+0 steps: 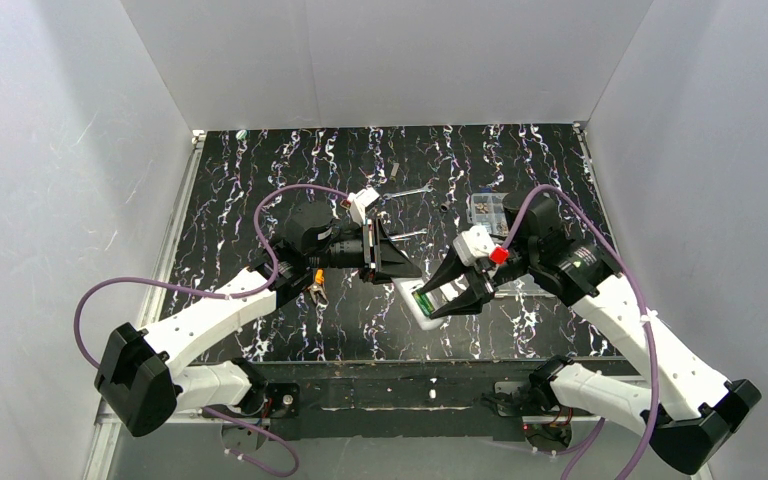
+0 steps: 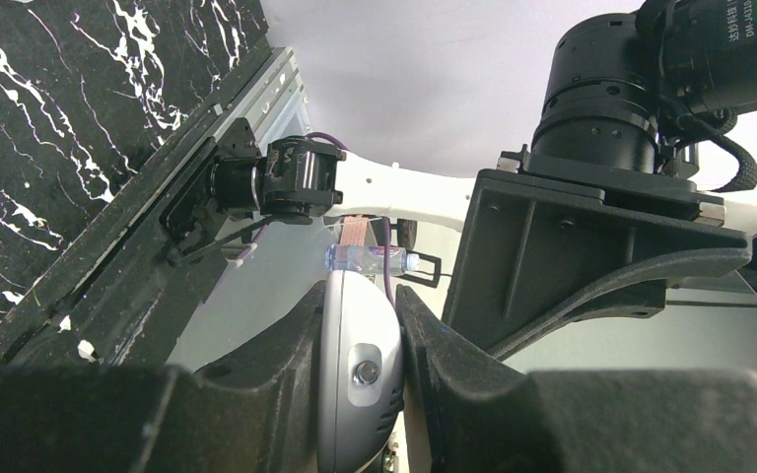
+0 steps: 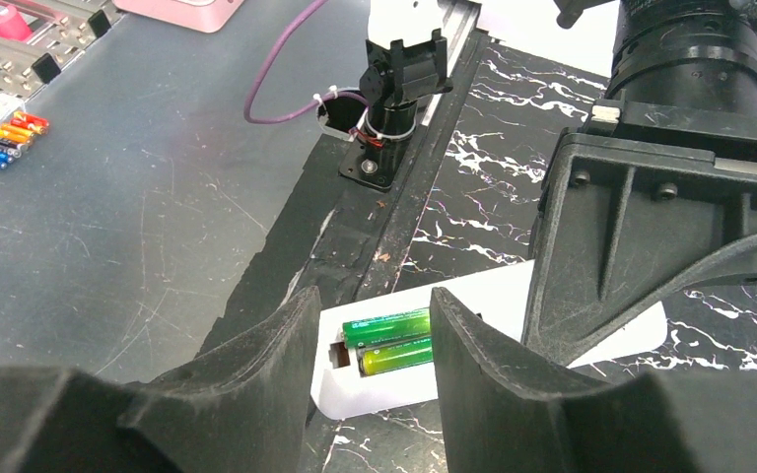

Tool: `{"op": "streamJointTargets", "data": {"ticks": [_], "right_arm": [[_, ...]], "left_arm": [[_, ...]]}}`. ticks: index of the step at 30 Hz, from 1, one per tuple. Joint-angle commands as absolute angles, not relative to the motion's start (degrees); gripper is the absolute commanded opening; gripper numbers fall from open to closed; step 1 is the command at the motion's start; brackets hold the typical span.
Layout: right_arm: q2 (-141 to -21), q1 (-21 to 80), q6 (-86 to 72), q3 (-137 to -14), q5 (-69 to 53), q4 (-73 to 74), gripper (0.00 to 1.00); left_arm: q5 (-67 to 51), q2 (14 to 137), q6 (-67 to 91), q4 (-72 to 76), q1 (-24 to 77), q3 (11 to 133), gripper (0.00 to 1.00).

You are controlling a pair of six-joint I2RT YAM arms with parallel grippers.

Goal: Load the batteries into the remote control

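Two green batteries [image 3: 392, 341] lie side by side in the open back of the remote control [image 3: 394, 392] — left gripper [image 2: 360, 325] clamped on its opposite end, right gripper [image 3: 373, 305] spread apart just above the batteries.

remote control [image 3: 394, 391]: white, back-up in the left gripper above the desk [image 3: 493, 217], compartment open | batteries [image 3: 389, 327]: two green ones, side by side inside

Plain white walls [image 1: 390, 60] at 9, 12 and 3 o'clock box in a black, white-veined worktop [image 1: 260, 170] with metal edge rails [image 1: 182, 210], evenly lit.
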State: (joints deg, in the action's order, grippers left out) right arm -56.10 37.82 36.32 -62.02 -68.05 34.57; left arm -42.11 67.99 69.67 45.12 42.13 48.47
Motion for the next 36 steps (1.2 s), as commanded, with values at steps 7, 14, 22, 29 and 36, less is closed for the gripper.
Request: {"op": "streamJointTargets", "data": {"ticks": [7,14,22,29,36], "right_arm": [[-58.18,37.44,39.82,-62.34,-71.01,37.96,0.50],[-59.33,37.26,42.36,-62.37,-71.01,41.00,0.50],[-59.37,36.74,43.39,-61.11,-71.03,41.36,0.50],[-59.72,36.34,44.35,-60.74,-71.12,41.31,0.49],[-60.03,36.16,45.32,-60.78,-71.37,42.49,0.55]], "left_arm": [[-44.12,67.81,70.81,49.93,42.28,48.93,0.00],[-44.55,68.22,71.15,50.21,42.31,49.47,0.00],[-44.55,68.47,71.58,50.73,42.35,49.98,0.00],[-44.65,69.42,74.16,53.77,42.28,50.73,0.00],[-44.82,69.89,74.66,54.01,42.30,51.50,0.00]]}}
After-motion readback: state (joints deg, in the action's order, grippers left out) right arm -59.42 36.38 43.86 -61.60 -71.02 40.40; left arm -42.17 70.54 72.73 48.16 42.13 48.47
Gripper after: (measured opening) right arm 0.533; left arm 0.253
